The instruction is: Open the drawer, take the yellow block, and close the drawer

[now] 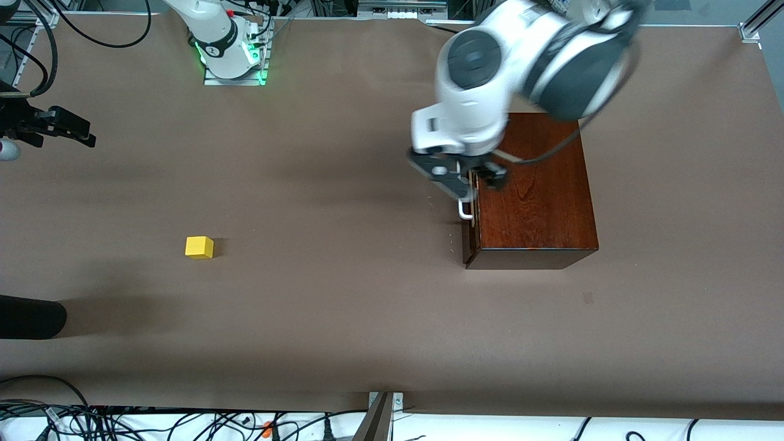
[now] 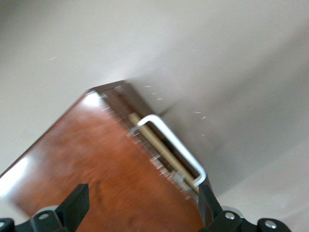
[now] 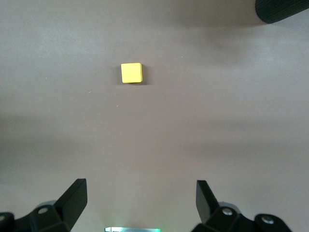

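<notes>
The dark reddish-brown box (image 1: 539, 190) stands toward the left arm's end of the table. Its drawer (image 1: 472, 236) faces the right arm's end and carries a white bar handle (image 1: 465, 211) (image 2: 169, 140). A thin pale wood strip (image 2: 159, 147) shows between the dark front and the box top. My left gripper (image 1: 474, 180) (image 2: 142, 205) is open over the box's front edge. One finger (image 2: 207, 203) sits by the handle's end, the other (image 2: 76, 203) over the box top. The yellow block (image 1: 199, 247) (image 3: 131, 73) lies on the bare table. My right gripper (image 1: 76, 130) (image 3: 140, 198) hangs open and empty over the right arm's end.
A black rounded object (image 1: 30, 317) (image 3: 282, 9) juts in at the table's edge, nearer the front camera than the block. The right arm's base (image 1: 233, 55) glows green. Cables (image 1: 184, 422) run along the near edge. Brown tabletop (image 1: 343, 275) spreads between block and box.
</notes>
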Available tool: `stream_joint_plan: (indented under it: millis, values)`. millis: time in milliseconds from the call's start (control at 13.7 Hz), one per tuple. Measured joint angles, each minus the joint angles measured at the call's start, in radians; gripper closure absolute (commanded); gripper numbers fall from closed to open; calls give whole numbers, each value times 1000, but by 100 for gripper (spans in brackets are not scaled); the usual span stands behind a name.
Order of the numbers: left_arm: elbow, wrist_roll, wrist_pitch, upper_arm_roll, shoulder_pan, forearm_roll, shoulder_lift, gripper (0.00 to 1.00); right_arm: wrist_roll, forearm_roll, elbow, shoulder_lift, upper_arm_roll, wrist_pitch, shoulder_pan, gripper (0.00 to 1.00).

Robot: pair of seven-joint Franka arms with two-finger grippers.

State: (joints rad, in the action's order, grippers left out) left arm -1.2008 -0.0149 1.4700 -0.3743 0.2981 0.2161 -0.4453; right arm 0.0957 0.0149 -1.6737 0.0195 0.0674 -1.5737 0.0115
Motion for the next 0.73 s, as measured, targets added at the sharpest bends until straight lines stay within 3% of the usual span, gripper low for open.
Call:
stream_joint_plan:
  millis: [437, 509, 728]
  values:
    - [21, -23, -114, 10, -219, -48, 96, 0, 0, -12, 0, -1, -1, 0, 0, 0]
    - [19, -48, -119, 31, -232, -68, 111, 0, 0, -13, 0, -1, -2, 0, 0, 0]
    - [-27, -78, -121, 188, -232, -167, 164, 0, 0, -16, 0, -2, -2, 0, 0, 0]
